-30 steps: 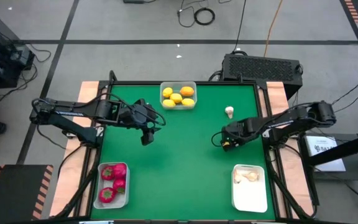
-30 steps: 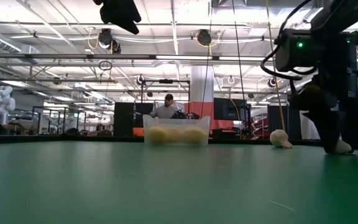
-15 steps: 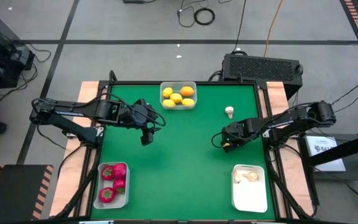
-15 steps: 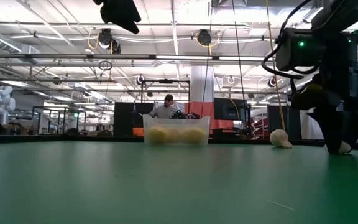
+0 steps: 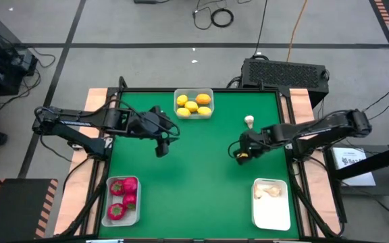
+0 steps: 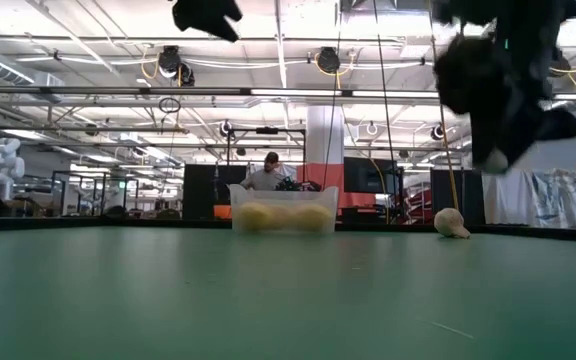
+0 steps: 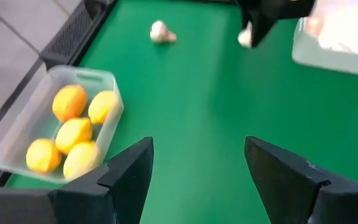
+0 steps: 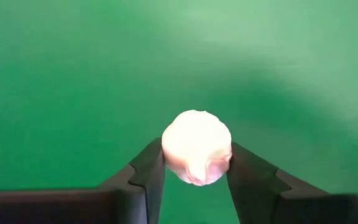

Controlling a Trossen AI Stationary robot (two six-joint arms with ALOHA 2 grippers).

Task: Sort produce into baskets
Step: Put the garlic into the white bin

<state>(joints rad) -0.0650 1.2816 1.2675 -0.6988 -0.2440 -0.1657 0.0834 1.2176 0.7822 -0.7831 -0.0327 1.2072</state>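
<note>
The right end effector has closed on a small whitish toy garlic bulb and lifted it clear of the green tabletop; a second ago the same end effector stood low on the surface around the piece with its fingers wider apart. The pick is judged complete, and the carry to the translucent white rectangular tub at the right front, which already holds whitish pieces, is the step that follows.

The left end effector hangs above the tabletop near the translucent tub of yellow lemon-like pieces, fingers apart and empty. A second whitish garlic bulb lies loose on the tabletop toward the back right. The tub of red round pieces sits at the left front.

In the high view the held piece is hidden under the right end effector. In the low view that end effector is blurred. The count of pieces in the right front tub cannot be made out.
</note>
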